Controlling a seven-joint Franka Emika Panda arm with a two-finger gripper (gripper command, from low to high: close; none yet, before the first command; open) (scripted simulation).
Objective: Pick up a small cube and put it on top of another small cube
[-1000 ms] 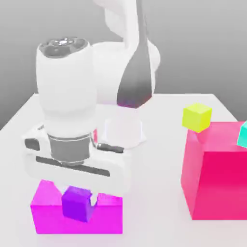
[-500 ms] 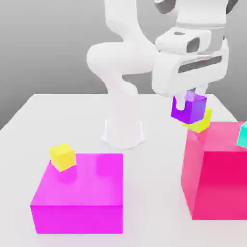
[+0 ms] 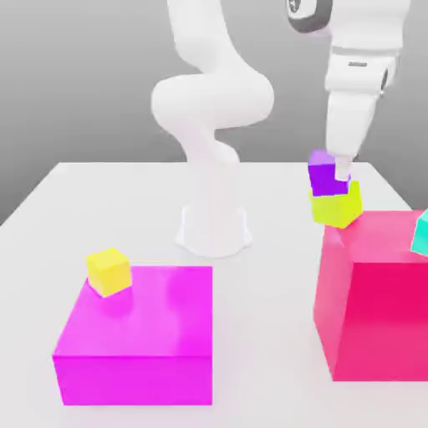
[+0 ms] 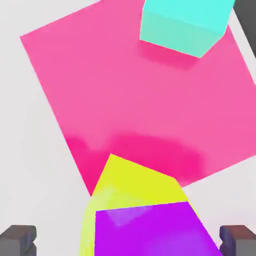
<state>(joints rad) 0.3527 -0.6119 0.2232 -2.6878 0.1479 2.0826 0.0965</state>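
Note:
The small purple cube (image 3: 323, 176) rests on top of the lime yellow-green cube (image 3: 337, 206), which sits at the far left corner of the big pink block (image 3: 376, 292). My gripper (image 3: 333, 170) hangs straight over the stack, open, with a light finger (image 3: 343, 170) beside the purple cube. In the hand view, the purple cube (image 4: 150, 230) lies over the lime cube (image 4: 135, 182) between my spread dark fingertips (image 4: 18, 239), with a gap on each side; the gripper (image 4: 127, 240) is not clamping it.
A teal cube (image 3: 420, 234) (image 4: 185, 22) sits nearer the front on the pink block (image 4: 130, 90). On the exterior view's left stands a big magenta block (image 3: 134, 334) with a small yellow cube (image 3: 109, 270) on it. The arm's white base (image 3: 215, 226) stands mid-table.
The gripper carried the purple cube from the magenta block across to the lime cube, set it down on top, and opened its fingers.

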